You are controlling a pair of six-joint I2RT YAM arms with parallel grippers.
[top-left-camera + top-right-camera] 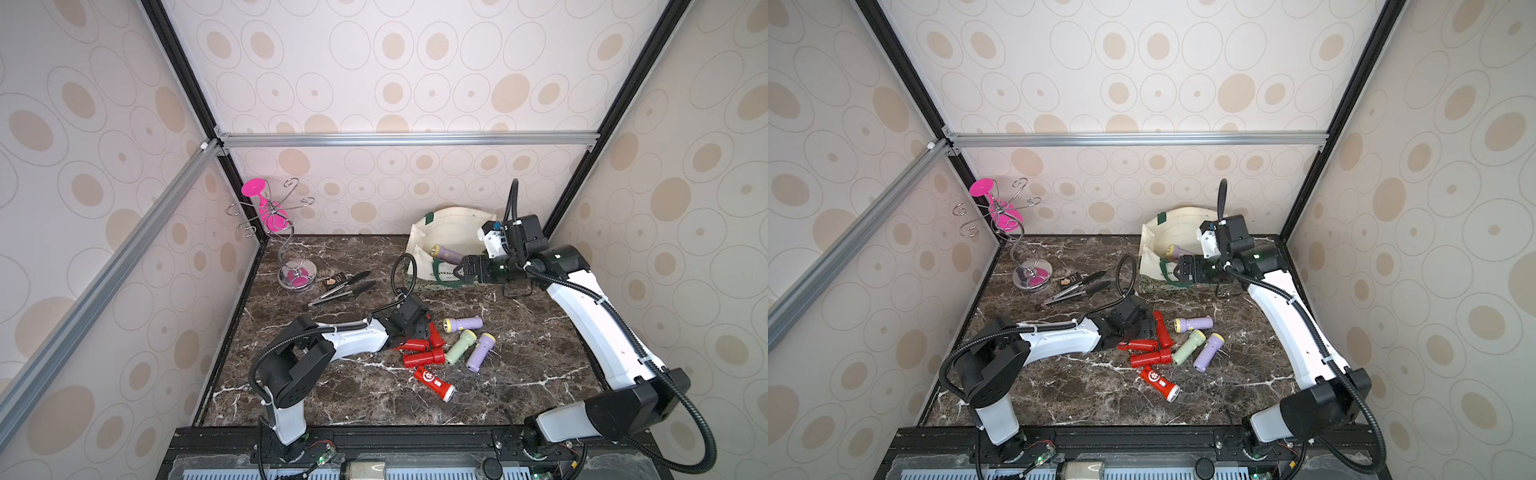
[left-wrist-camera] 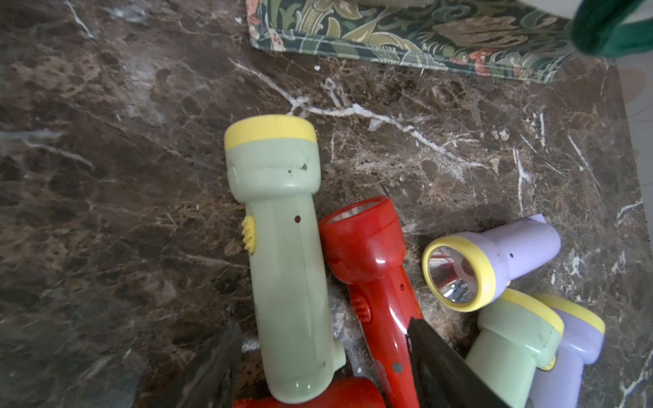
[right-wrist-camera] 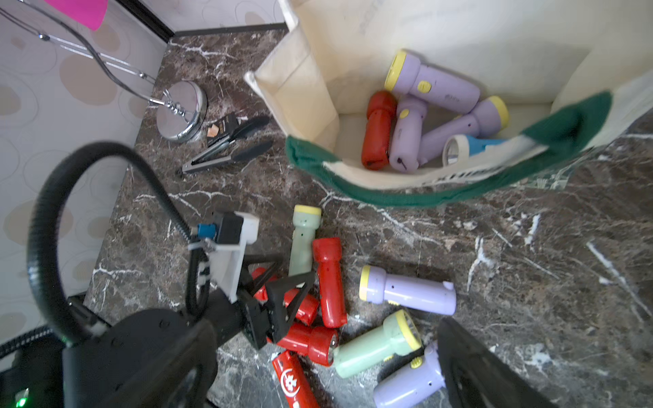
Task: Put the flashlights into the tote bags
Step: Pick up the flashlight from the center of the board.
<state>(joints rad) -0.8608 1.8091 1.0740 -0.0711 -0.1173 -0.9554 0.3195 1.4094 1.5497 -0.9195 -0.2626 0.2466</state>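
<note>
Inside the tote (image 3: 300,88) I count five flashlights (image 3: 434,88): three lilac, one red, one blue. Before the tote, on the worktop (image 1: 353,395), lie eight more: four red, two lilac, two green, one green hidden under my left arm (image 1: 353,336) in both top views. Left tool (image 2: 323,328) straddles a green and a red one, spread, gripping neither. Right tool (image 1: 458,269) hangs released at the tote's front. Tote lettering is unreadable.

The fingers (image 2: 445,367) of my left gripper (image 2: 321,328) are blurs cut off at the left wrist view's edge, the tote bag (image 2: 406,35) shows only its base there, and its lettering (image 1: 444,274) is too small to read in both top views.
</note>
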